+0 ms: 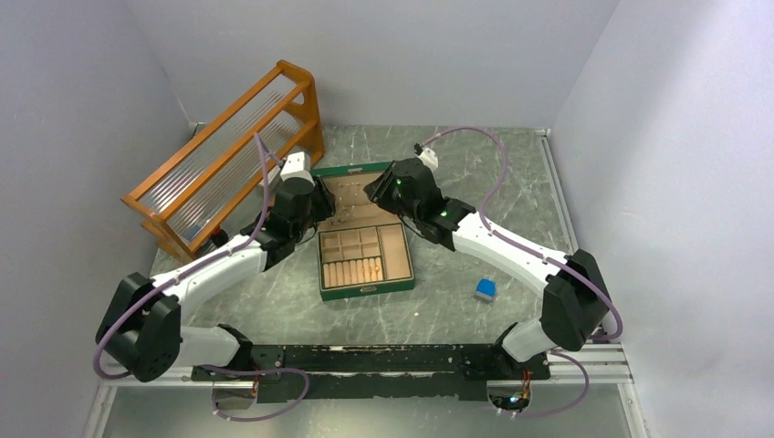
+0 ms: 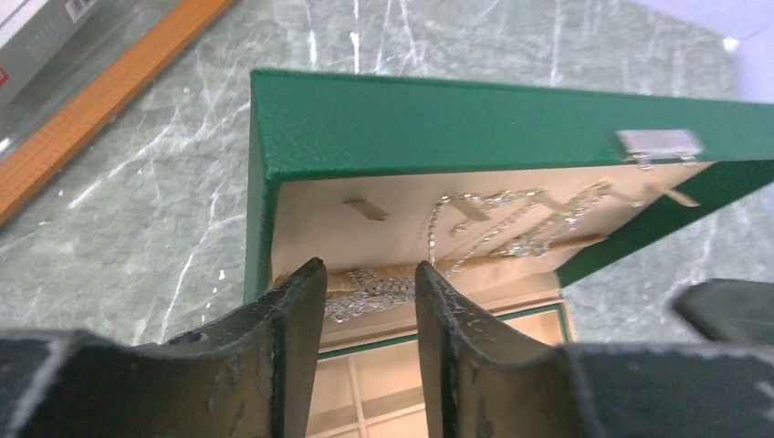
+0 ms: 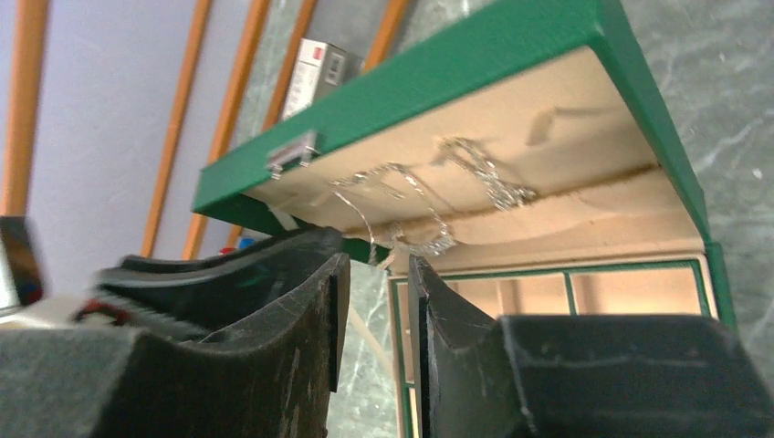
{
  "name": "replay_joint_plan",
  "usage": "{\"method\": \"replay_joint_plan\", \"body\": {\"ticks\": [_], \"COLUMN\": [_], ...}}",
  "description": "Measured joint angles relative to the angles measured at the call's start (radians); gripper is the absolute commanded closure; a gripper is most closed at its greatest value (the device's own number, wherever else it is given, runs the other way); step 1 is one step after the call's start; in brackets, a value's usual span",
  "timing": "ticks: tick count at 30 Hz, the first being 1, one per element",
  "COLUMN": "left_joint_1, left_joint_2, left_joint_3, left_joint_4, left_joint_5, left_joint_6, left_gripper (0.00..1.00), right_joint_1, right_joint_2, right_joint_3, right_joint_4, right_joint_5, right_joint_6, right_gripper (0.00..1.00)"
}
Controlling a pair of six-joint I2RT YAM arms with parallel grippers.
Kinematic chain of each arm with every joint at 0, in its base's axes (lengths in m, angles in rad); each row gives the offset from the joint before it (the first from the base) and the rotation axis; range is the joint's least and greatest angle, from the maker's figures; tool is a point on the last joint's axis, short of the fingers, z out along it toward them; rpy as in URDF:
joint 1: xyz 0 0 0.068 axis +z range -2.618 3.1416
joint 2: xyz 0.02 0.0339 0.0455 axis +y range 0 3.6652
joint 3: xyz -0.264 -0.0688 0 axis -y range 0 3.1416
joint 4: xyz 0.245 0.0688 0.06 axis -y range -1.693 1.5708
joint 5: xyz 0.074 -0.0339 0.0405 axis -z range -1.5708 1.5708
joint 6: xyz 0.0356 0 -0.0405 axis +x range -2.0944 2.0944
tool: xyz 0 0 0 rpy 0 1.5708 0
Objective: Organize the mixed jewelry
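Left gripper (image 2: 370, 274): its 2 black fingers stand apart with nothing clamped between them, tips level with the lower edge of the raised lid's lining.
Right gripper (image 3: 377, 265): its 2 black fingers are also apart and the gap is bare.
Green box: a hinged rectangular box in textured green with beige lining (image 1: 365, 293) lies open, its lid raised just ahead of both pairs of fingertips and its tray compartments below them.
Jewelry: thin pale metallic chains (image 2: 511, 214) drape across the lid's lining, above and beyond the left fingertips. A bunched length of chain (image 2: 365, 297) shows in the gap between those tips; I cannot tell whether it touches them. Loops (image 3: 420, 239) hang just above the right fingertips.
Clasp: a small silver metal clasp (image 2: 657, 143) sits on the lid's edge, up and right of the left fingers.
Rack: an orange wooden rack (image 1: 219, 155) stands behind the left fingers.
Block: a small blue rectangular block (image 1: 485, 290) lies well apart from both pairs of fingers.
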Motion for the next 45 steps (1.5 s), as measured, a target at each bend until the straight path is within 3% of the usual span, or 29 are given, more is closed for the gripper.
{"method": "replay_joint_plan", "body": {"ticks": [6,11,24,36,45], "left_joint_1": [0.000,0.000,0.000,0.000,0.000], "left_joint_2": [-0.083,-0.129,-0.171,-0.133,-0.123], "left_joint_3": [-0.005,-0.050,-0.138,-0.142,-0.142], "left_joint_4": [0.003,0.004,0.003,0.018,0.018], "left_joint_5": [0.035,0.050,0.102,0.126,0.126], "left_joint_6": [-0.018,-0.037,-0.080,-0.086,-0.086], "left_gripper": [0.36,0.30,0.28,0.27,0.28], "right_joint_1": [0.005,0.026,0.046,0.046,0.046], "right_joint_2": [0.002,0.028,0.166,0.267,0.280], "right_joint_3": [-0.054,-0.072,-0.060,0.000,0.049], "right_joint_4": [-0.018,-0.019,-0.031,-0.039,-0.064], "right_joint_5": [0.018,0.051,0.141,0.153,0.172], "right_joint_6": [0.079,0.162,0.386,0.479,0.542], "right_gripper": [0.66,0.57,0.56,0.54,0.65]}}
